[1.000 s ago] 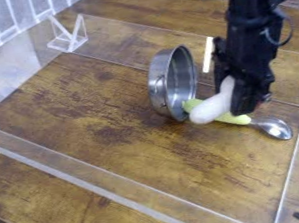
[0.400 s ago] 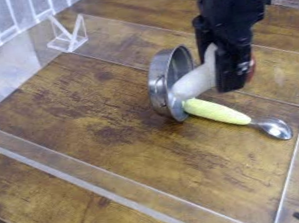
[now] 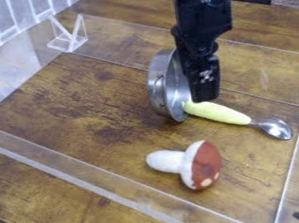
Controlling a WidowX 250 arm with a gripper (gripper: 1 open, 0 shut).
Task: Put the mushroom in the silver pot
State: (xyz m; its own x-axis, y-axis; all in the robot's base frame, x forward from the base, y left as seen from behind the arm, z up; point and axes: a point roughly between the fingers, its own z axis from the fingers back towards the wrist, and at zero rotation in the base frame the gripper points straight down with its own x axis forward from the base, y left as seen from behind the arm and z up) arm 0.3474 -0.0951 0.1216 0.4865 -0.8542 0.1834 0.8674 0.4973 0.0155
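The black robot gripper (image 3: 200, 78) points down at the right side of the pot, its jaws seemingly parted and holding nothing that shows; exactly how wide they stand cannot be told from this angle. Its fingers overlap the pot in this view, so whether they touch the metal is unclear. The round, shiny silver metal pot (image 3: 159, 88) is tipped up on its side, its open mouth turned toward the right of the view. Just beside that mouth lies 1 spoon with a pale yellow-green handle (image 3: 217, 112) and a small silver bowl, the bowl pointing right and toward the viewer. Nearer the viewer, apart from both, 1 toy mushroom with a thick cream-white stem and glossy reddish-brown cap (image 3: 202, 166) lies on its side on the brown wooden tabletop (image 3: 79, 116), outside the pot, its stem pointing left and its cap right.
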